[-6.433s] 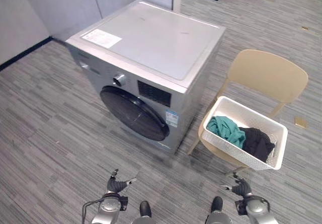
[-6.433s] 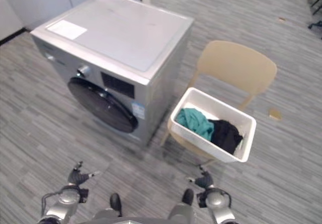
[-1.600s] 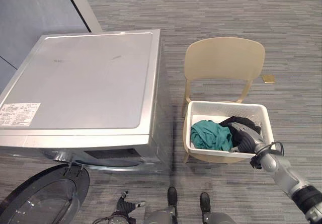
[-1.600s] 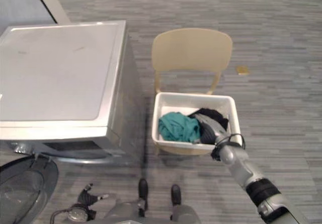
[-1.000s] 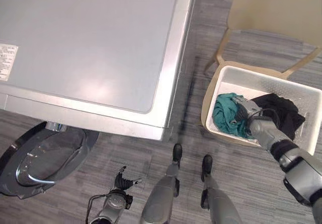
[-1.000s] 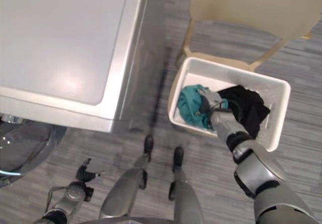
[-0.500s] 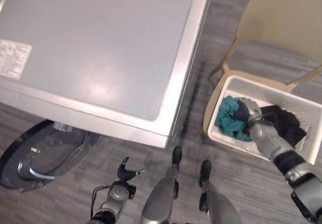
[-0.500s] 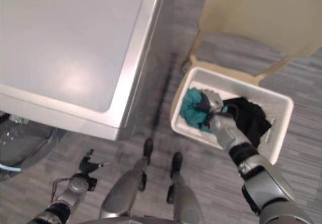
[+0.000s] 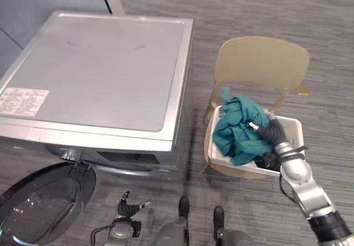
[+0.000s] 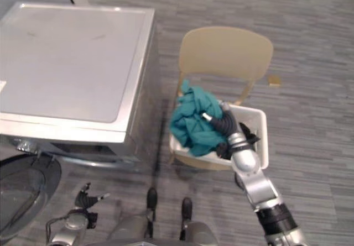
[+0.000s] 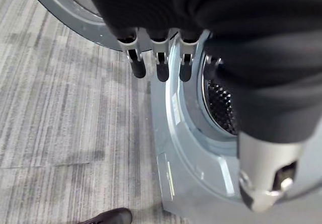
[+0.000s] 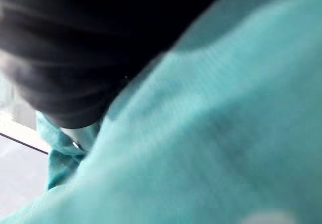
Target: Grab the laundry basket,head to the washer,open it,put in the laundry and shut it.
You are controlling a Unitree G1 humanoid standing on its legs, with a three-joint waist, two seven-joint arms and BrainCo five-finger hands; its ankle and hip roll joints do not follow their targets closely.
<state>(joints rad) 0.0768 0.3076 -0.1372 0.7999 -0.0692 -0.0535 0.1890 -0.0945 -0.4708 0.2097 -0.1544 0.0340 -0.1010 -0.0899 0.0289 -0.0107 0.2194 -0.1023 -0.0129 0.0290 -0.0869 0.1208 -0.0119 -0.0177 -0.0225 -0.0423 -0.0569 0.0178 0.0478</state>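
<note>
Left eye view showed the right hand [image 9: 269, 132] clutching the teal garment [image 9: 238, 127], bunched above the white basket [image 9: 292, 129] on the chair [image 9: 260, 63]. Soft, light and floppy, it probably needed gathering at its bulk so no trailing fold snagged. The left hand [image 11: 157, 63] hung empty, fingers relaxed, near the washer [image 9: 99, 80].

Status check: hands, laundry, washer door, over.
Right hand shut on teal garment, raised above basket. Left hand open, low by washer. Washer door open; black garment in basket.
</note>
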